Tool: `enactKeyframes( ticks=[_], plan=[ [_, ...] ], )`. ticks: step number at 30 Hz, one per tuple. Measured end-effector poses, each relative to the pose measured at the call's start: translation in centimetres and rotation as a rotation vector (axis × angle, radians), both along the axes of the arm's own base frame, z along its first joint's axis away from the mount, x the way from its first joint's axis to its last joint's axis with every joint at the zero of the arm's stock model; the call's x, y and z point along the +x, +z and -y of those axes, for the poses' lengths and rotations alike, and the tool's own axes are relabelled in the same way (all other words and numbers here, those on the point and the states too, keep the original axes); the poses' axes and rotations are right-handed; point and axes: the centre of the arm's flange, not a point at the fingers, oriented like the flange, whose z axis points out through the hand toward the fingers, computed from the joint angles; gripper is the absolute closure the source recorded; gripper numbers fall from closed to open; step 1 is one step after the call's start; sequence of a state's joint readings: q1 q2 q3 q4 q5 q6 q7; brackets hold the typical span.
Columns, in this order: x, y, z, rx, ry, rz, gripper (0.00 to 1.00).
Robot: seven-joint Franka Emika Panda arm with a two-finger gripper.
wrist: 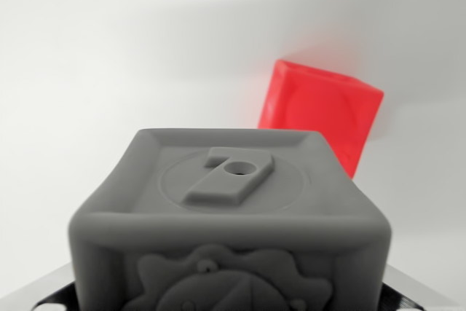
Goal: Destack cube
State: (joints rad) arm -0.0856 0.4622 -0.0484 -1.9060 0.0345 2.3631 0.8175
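Grey cube (229,220) close up at the bottom of the wrist view, red cube (320,113) behind it on the white surface (87,71); pincer state impossible to tell

So that's two cubes total: one grey cube (229,216) up close, and one red cube (320,111) at about 1 o'clock.

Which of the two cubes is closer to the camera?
The grey cube: it fills the bottom of the wrist view, its raised figures plain to see. The red cube shows smaller, partly hidden behind it.
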Motion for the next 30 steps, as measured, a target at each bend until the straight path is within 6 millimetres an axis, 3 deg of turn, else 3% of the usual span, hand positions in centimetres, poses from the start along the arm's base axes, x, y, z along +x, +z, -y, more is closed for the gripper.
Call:
enactKeyframes(
  ticks=[30],
  plan=[
    [-0.1, -0.3, -5.0, 0.0, 0.196, 0.0, 1.0]
  ],
)
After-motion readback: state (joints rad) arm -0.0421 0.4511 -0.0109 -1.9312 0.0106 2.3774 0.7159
